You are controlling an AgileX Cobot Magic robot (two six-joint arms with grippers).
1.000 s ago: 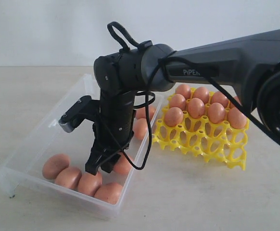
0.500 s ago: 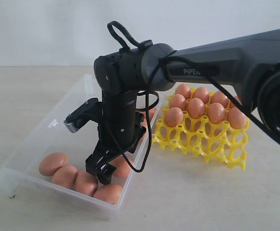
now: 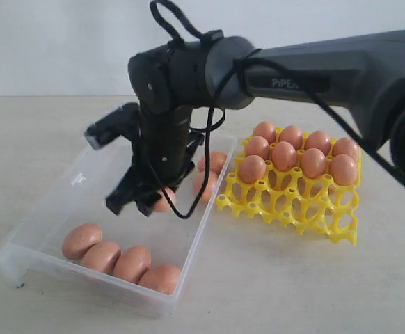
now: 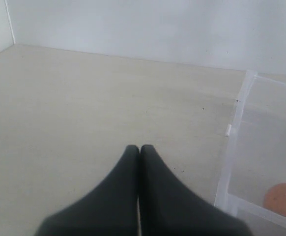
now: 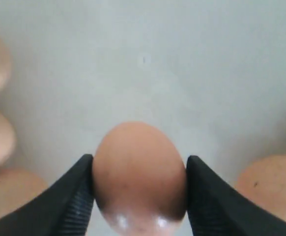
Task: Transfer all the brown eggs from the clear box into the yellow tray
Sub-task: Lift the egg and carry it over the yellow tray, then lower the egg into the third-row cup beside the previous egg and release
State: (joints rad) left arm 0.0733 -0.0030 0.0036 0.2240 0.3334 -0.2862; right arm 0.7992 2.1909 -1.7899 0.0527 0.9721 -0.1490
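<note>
At the left of the exterior view we find the clear box [image 3: 56, 209] on the table [image 3: 279, 285]. Along its near wall, in the lower left of the frame, four of the brown eggs [image 3: 101, 256] lie in a row, each touching the next.

Left of centre, the right gripper [image 3: 136, 203] hangs above the box floor, clear of that row. In the right wrist view its jaws are clamped on the held egg [image 5: 139, 172], one ribbed pad [image 5: 71, 201] on either side of the widest part. Just right of the arm, two more eggs [image 3: 213, 161] lie at the far end of the box.

Further right, beside the box, stands the yellow tray [image 3: 286, 205]. Nine eggs fill its back cups and the near cups are empty.

We judge an egg to be light and rigid, but brittle. The shell is smooth and glossy, so it could slip, yet a hard squeeze might crack it. The belly looks to us the right place to hold, as here, with only enough pressure to keep it from sliding. Being round, it would roll if let go on a flat surface. We would lower it well into a cup, between the pegs, before letting go.

In the left wrist view, the left gripper [image 4: 139, 149] has its fingertips pressed together on nothing. It is over bare table beside the box's rim, at the right of that frame.
</note>
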